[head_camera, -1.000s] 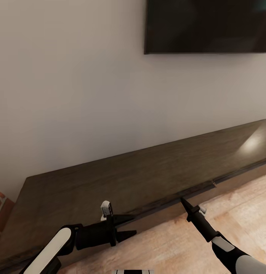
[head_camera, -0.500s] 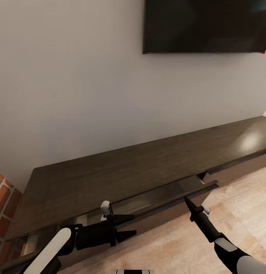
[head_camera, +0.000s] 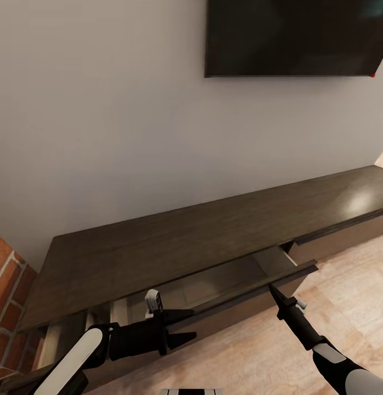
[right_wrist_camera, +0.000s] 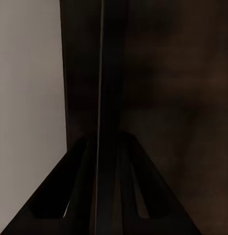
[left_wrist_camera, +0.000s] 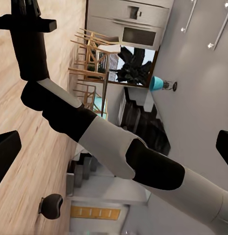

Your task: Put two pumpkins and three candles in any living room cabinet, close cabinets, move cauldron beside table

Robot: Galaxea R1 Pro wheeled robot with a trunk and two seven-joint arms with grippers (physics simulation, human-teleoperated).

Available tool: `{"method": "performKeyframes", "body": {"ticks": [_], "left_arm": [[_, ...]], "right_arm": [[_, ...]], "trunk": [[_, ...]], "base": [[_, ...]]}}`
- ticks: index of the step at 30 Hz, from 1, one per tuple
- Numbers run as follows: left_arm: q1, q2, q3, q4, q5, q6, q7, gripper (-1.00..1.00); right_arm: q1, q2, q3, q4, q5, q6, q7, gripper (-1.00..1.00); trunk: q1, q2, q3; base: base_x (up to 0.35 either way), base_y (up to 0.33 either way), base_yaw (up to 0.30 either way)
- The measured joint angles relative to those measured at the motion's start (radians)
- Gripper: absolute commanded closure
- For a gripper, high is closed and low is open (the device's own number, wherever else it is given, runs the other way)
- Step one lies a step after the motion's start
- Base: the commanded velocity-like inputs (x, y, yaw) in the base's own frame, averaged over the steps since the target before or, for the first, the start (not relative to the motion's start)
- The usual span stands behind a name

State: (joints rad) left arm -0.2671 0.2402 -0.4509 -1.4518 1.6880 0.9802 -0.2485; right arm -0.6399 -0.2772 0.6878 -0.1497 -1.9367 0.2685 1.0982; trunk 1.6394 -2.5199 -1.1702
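The long dark-brown cabinet runs along the wall, with one wide drawer pulled partly out. The visible part of the drawer's pale beige inside is bare. My right gripper is shut on the top edge of the drawer front. In the right wrist view the fingers stand on either side of that thin dark panel. My left gripper hangs open in front of the drawer's left half, holding nothing. The left wrist view shows a small dark round pot, seemingly the cauldron, on the wood floor far across the room.
A black wall TV hangs above the cabinet. The red-brick fireplace edge stands at the cabinet's left end. Light wood-plank floor lies in front. The left wrist view shows my right arm, dining chairs and a kitchen beyond.
The drawer was shut a second ago and has slid out toward me with my right gripper on its front. The view has shifted a little. The left gripper has not moved.
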Motion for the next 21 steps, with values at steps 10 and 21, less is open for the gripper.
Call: {"method": "performKeyframes", "body": {"ticks": [10, 21], "left_arm": [[0.0, 0.0, -0.001, 0.0, 0.0, 0.0, 0.0, -1.0], [0.001, -0.008, -0.089, -0.035, 0.001, 0.0, 0.001, -1.0]], "right_arm": [[0.0, -0.009, -0.003, 0.003, -0.001, -0.001, 0.0, 1.0], [0.0, -0.014, -0.001, 0.004, 0.0, 0.0, 0.0, 1.0]], "trunk": [[0.0, 0.0, 0.0], [0.0, 0.0, 0.0]], "base": [[-0.106, 0.0, 0.0], [-0.02, 0.0, 0.0]]}}
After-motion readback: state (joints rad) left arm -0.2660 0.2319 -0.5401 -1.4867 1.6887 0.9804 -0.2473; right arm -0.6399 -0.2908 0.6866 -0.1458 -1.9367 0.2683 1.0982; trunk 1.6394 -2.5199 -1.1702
